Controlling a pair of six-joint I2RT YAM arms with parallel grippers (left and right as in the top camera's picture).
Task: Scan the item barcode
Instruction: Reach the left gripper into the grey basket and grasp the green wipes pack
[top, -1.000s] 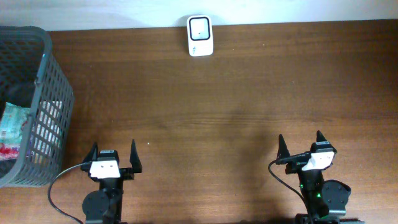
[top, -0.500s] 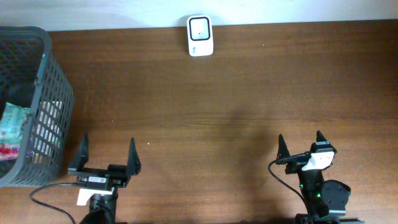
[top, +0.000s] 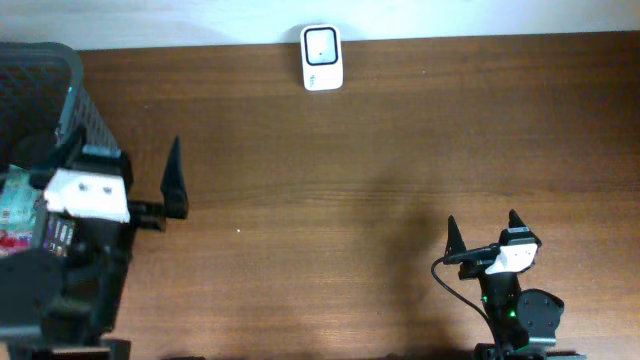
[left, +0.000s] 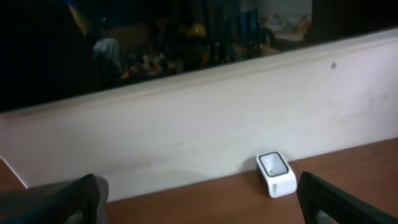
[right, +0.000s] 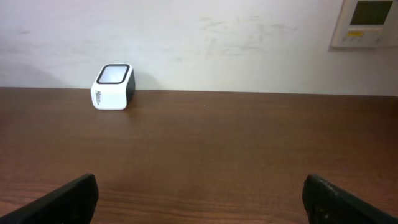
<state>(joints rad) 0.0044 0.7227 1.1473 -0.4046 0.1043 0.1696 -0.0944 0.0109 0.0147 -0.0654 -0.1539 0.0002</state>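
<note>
Both hands released, item in the basket

My left hand hangs spread wide and empty over the right wall of the grey basket. The item, a green and pink packet, lies inside the basket just left of that hand, and no finger touches it. The white scanner sits at the far edge of the brown surface, ahead and to the right of my left hand, ahead and to the left of my right. My right hand rests low at the near edge, spread wide and holding nothing.
</note>
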